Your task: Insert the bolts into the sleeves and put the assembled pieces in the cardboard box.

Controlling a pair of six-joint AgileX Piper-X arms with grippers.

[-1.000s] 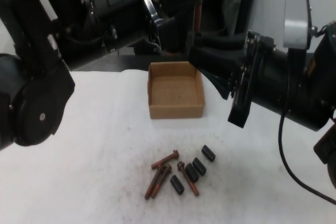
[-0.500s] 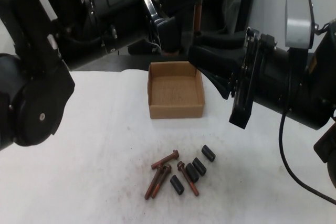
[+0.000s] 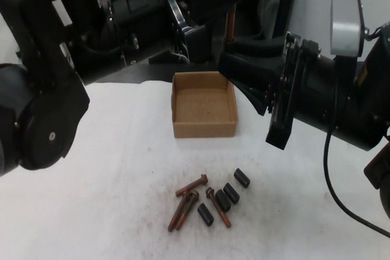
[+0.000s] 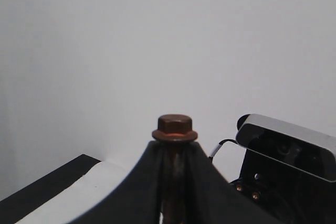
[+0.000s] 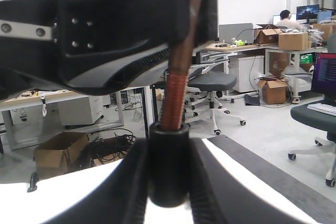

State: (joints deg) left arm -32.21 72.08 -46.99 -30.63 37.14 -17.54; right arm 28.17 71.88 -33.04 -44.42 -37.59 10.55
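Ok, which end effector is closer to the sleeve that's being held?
Right. The right end effector grips the sleeve itself; the left end effector holds the bolt whose threaded end enters the sleeve.

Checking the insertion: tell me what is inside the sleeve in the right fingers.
A bolt enters the sleeve at its open end; its depth inside is hidden by the sleeve wall.

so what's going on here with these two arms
Mid-assembly of one pair. The left gripper clamps a bolt in its fingers, the right gripper clamps a black sleeve, and the bolt's threaded end sits at the sleeve's mouth. The cardboard box looks empty; four loose bolts and four loose sleeves lie on the bench.
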